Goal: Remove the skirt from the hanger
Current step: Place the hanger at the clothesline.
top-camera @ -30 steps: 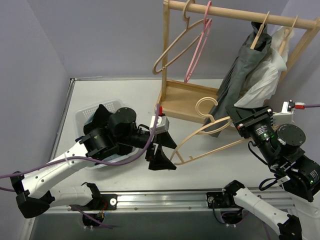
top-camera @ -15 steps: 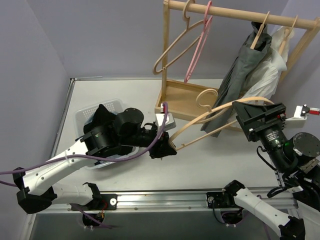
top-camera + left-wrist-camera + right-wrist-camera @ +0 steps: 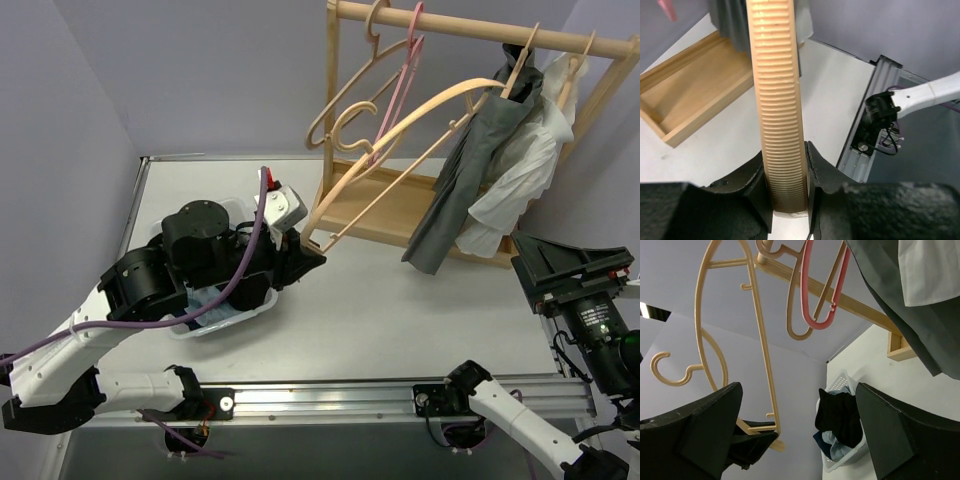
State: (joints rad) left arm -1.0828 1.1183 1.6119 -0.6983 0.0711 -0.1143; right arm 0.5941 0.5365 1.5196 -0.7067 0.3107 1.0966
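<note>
Top external: one skirt (image 3: pixel 450 200), four wooden hangers (image 3: pixel 400 118).

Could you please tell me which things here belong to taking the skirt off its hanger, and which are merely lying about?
For the job: skirt; the bare hanger in the left gripper.
Not for it: pink hanger; blouse; basket; rack.
</note>
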